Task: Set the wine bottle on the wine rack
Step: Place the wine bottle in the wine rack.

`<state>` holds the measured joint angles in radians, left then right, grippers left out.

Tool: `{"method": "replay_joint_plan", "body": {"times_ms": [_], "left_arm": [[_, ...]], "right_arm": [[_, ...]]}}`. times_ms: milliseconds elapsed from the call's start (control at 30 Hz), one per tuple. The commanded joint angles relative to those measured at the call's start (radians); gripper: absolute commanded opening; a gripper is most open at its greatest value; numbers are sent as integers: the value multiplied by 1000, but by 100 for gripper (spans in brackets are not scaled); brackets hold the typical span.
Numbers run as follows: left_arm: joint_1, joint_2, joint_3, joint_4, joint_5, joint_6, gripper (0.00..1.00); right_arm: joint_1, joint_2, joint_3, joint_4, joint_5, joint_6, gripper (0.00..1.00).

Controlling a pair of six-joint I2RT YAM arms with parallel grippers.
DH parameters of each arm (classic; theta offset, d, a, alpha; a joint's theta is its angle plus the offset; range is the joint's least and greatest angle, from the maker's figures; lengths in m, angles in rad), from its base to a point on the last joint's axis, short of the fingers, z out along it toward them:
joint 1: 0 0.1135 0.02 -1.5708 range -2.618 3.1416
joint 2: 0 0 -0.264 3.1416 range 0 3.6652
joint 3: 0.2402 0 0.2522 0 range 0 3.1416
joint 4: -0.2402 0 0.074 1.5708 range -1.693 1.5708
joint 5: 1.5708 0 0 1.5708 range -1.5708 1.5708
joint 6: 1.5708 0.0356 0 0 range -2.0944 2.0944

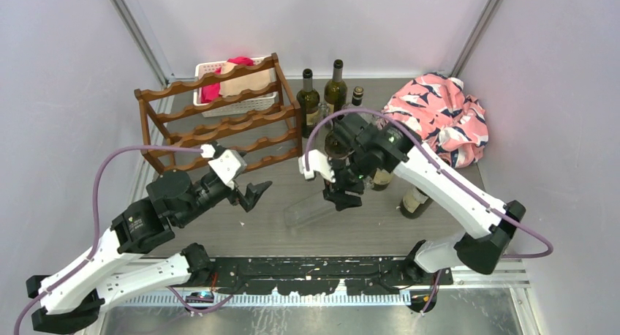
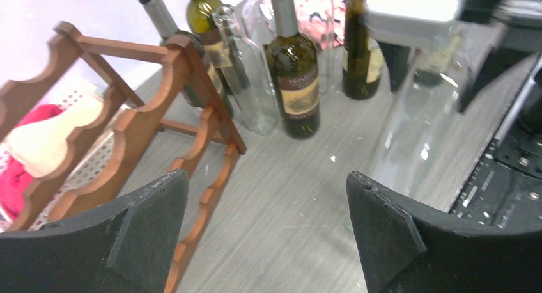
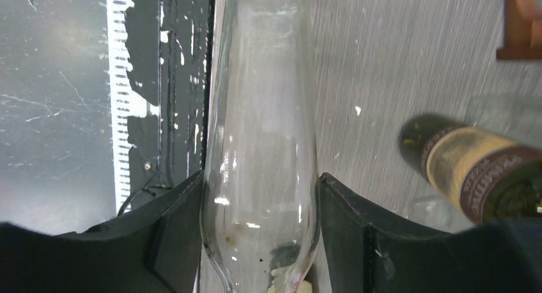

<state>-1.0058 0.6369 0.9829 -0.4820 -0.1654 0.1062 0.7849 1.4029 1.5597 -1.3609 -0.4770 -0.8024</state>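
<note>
Pickup stage imo: right gripper (image 1: 342, 197) is clamped on the clear wine bottle (image 1: 307, 212), tilted low over the bench (image 1: 365, 232) near the wine rack (image 1: 219, 119), left gripper (image 1: 251, 196) hangs wide open, so next it probably needs lifting and laying level across a scalloped tier.

Bright even light, soft shadows, white glints on the clear bottle (image 3: 262, 146) (right wrist view), wrist-view edges blurred
</note>
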Motion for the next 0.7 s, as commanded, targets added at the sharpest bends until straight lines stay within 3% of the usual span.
{"method": "replay_joint_plan", "body": {"times_ms": [0,300,667], "left_arm": [[1,-35,-30,103,-87,96,92],[1,-172,-157,194,-176,161,92],[19,-283,-231,233,-253,207,92]], "right_arm": [[119,-126,-68,204,30,94,1],[304,-227,-275,591,272,323,1],[324,-230,-548,1087,564,580,1]]}}
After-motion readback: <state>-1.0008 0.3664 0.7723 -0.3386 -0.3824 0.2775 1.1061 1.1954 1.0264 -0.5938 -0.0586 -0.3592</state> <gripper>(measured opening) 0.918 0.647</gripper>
